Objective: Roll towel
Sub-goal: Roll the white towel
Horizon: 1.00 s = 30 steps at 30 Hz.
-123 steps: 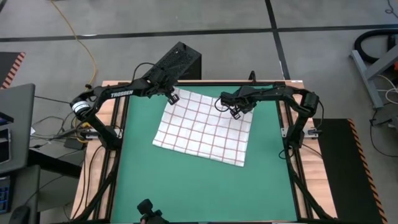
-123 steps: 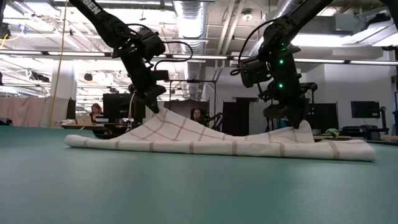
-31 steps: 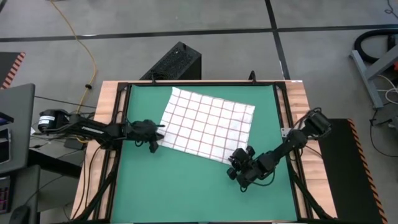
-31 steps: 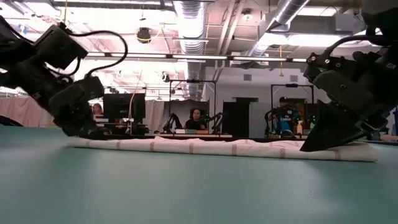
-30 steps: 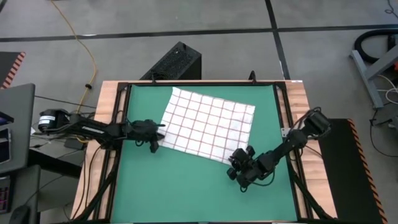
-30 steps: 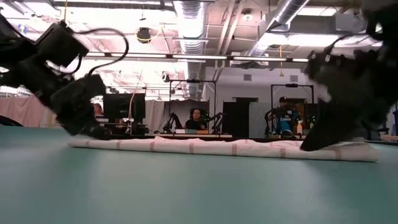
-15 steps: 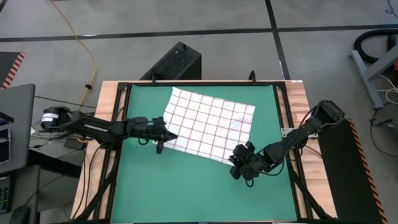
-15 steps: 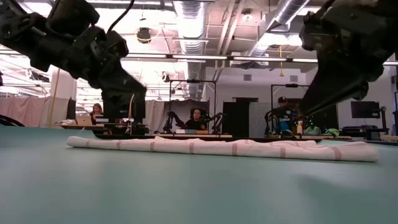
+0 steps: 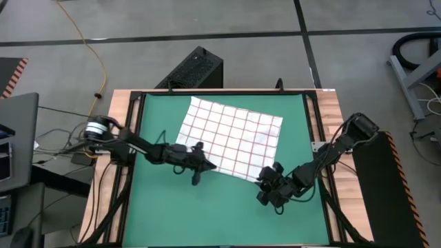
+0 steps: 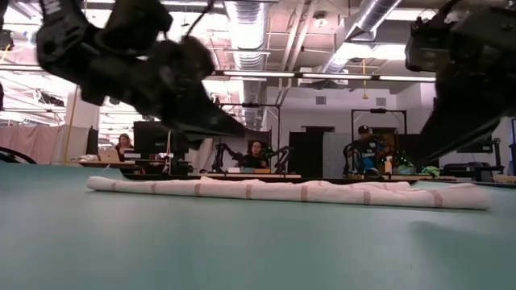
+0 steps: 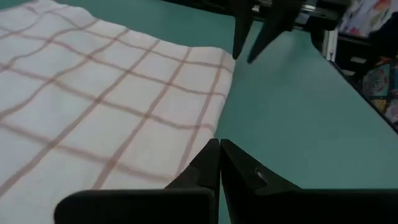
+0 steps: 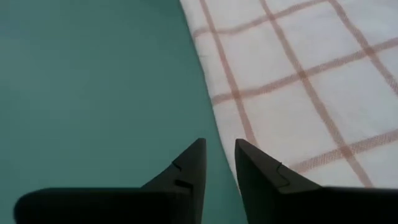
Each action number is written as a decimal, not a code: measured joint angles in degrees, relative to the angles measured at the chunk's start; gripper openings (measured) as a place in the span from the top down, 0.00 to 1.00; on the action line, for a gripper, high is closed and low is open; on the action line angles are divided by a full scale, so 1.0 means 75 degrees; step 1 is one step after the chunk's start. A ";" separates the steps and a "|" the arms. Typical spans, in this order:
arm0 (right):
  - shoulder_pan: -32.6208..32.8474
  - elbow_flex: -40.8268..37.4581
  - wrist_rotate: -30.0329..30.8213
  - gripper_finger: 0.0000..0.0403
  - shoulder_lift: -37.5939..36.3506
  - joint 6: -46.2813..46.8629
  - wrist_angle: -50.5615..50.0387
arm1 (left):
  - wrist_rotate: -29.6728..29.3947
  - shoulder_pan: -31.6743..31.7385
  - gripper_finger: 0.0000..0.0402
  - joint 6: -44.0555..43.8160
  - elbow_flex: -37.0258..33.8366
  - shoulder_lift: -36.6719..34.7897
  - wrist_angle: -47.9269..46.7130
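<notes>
Two pincers are now clear of the towel, which lies spread flat on the green mat toward the far edge of the worktop, a little nearer the right side, and skewed so no edge runs square to the mat. Seconds earlier both arms held its far corners up off the mat; a second ago they sat low at its two near corners. Since then the left pincer has slid along the near edge toward the middle and now hovers just above that hem, its fingers pressed together and holding nothing. The right pincer has risen slightly by the towel's near right corner, and its fingers have spread to a narrow gap with no cloth between them; the hem lies just beside one fingertip.

The towel has not shifted at all over the last second, so flattening looks finished and no roll has been started. The judgement here is that both arms are lining up along the near hem to begin turning it over, and the left pincer would need to open first
</notes>
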 joint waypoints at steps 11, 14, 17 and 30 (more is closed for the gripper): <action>0.0432 0.0003 -0.0118 0.65 -0.0003 0.0406 -0.1450 | -0.0431 0.0004 1.00 -0.0379 0.1157 0.1274 -0.0657; 0.0549 -0.0006 -0.0106 0.68 0.0012 0.0439 -0.1529 | -0.0432 0.0003 1.00 -0.0740 0.1176 0.1560 -0.0706; 0.0671 -0.0151 -0.0166 0.70 0.0015 0.0559 -0.1482 | -0.0435 -0.0014 1.00 -0.1042 0.1195 0.1750 -0.0696; 0.1120 -0.0490 -0.0642 0.71 -0.0081 0.1711 -0.1545 | -0.0491 -0.0041 1.00 -0.1317 0.1204 0.1739 -0.0682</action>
